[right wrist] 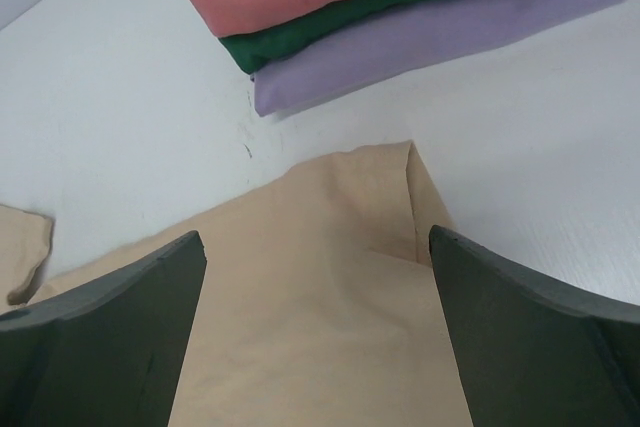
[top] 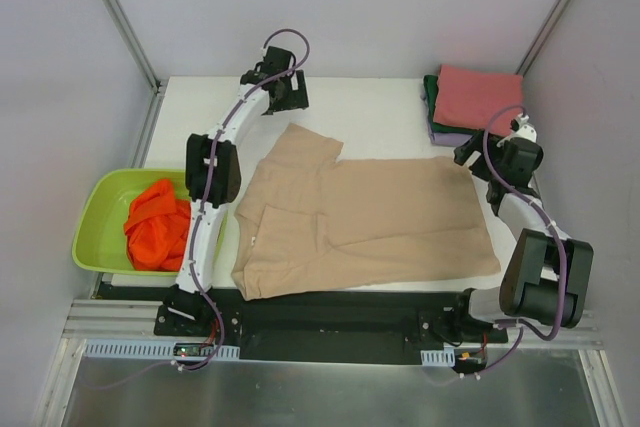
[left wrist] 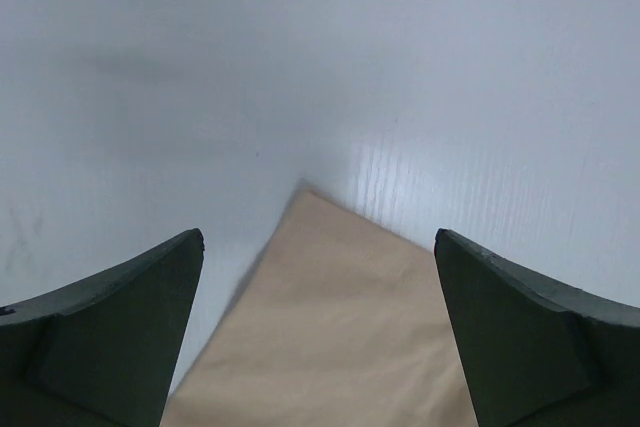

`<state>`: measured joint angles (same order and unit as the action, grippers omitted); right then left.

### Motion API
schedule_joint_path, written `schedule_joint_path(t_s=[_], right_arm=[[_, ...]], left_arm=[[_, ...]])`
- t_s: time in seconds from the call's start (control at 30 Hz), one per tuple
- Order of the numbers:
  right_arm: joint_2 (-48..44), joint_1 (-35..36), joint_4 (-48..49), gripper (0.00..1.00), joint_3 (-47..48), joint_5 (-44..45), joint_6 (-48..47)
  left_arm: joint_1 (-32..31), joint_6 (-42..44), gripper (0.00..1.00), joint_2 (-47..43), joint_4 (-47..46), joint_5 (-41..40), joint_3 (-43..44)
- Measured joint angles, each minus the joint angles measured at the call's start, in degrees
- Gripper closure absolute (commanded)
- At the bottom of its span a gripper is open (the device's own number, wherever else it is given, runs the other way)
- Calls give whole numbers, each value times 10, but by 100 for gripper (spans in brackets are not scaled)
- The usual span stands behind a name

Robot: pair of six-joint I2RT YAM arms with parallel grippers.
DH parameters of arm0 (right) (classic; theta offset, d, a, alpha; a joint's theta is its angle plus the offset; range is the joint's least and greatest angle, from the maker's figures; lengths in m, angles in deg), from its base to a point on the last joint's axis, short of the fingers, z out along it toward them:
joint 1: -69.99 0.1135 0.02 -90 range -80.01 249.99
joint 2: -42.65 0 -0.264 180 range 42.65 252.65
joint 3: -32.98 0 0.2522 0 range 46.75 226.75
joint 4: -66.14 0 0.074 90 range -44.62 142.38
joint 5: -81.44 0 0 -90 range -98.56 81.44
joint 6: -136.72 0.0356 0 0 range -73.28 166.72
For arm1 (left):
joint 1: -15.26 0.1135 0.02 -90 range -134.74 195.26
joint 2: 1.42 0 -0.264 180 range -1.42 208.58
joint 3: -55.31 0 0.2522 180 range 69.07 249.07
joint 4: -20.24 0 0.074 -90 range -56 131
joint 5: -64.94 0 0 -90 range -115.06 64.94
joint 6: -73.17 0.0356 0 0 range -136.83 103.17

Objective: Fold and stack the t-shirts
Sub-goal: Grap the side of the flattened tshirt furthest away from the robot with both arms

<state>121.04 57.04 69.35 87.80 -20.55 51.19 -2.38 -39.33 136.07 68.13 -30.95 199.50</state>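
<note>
Three folded shirts sit in a pile [top: 478, 95]; the tan shirt [top: 370, 217] lies flat, not folded yet; the orange shirt [top: 160, 222] waits; the left gripper [left wrist: 320, 252] and the right gripper [right wrist: 318, 247] are spread wide, empty.

My overhead view sits high behind the near edge of the table [top: 380, 112] and looks down over all of it, with the beige shirt [top: 370, 217] at centre. My left wrist view hangs close over the shirt's far-left corner, looking past the left gripper [left wrist: 318, 234]. My right wrist view, equally close, looks past the right gripper [right wrist: 316, 232] across the shirt's far-right corner to the stack [right wrist: 400, 7]. All three share the shirt; the overhead and right wrist views share the stack.
</note>
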Motion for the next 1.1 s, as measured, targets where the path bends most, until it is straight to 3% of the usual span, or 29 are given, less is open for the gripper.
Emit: schedule_joint_path(t_s=[0.13,0.43,0.57,0.7,0.9,1.1], right_arm=[[14,0,12,4,0,-1,2],[42,-1,12,4,1,-9,10],[47,-3,8,4,8,-15,13],[47,-6,7,4,8,-20,15],[47,-9,7,4,8,-24,20],[54,-11,7,4,9,-31,21]], left_arm=[[0,7,5,60,-5,12,48],[0,-9,28,117,-9,36,72],[0,-24,40,133,-7,61,98],[0,-31,44,134,4,70,100],[-4,-29,54,129,19,54,89],[-8,-20,71,129,32,40,89]])
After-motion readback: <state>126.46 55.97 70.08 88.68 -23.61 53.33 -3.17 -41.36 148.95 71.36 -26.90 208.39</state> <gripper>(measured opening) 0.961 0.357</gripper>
